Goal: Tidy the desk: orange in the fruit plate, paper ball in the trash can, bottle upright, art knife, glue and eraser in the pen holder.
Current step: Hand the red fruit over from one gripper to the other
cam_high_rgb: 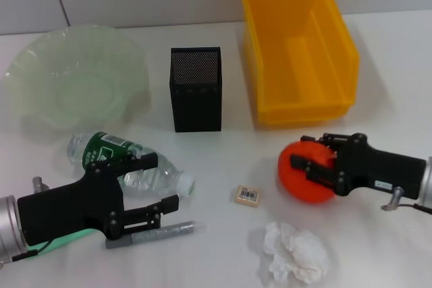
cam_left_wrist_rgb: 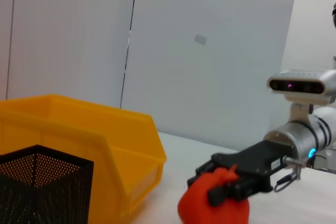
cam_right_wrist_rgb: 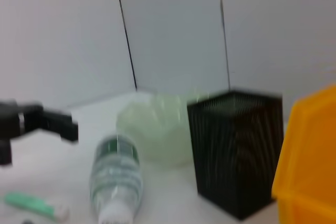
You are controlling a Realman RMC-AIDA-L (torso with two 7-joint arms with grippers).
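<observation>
The red-orange orange (cam_high_rgb: pixel 307 179) sits on the table in front of the yellow trash can (cam_high_rgb: pixel 297 48). My right gripper (cam_high_rgb: pixel 312 153) is closing on it; the orange (cam_left_wrist_rgb: pixel 210 208) and that gripper (cam_left_wrist_rgb: pixel 227 183) also show in the left wrist view. The bottle (cam_high_rgb: pixel 128 163) lies on its side below the pale green fruit plate (cam_high_rgb: pixel 74 79). My left gripper (cam_high_rgb: pixel 158 185) is open at the bottle's near side. The black mesh pen holder (cam_high_rgb: pixel 196 89) stands mid-table. The eraser (cam_high_rgb: pixel 248 194) and the paper ball (cam_high_rgb: pixel 297 254) lie in front.
A grey pen-like tool (cam_high_rgb: pixel 158 234) lies just in front of the left gripper, and a green-handled item (cam_high_rgb: pixel 67 239) lies under the left arm. The right wrist view shows the bottle (cam_right_wrist_rgb: pixel 116 179), plate (cam_right_wrist_rgb: pixel 155 129), pen holder (cam_right_wrist_rgb: pixel 236 150) and bin (cam_right_wrist_rgb: pixel 310 166).
</observation>
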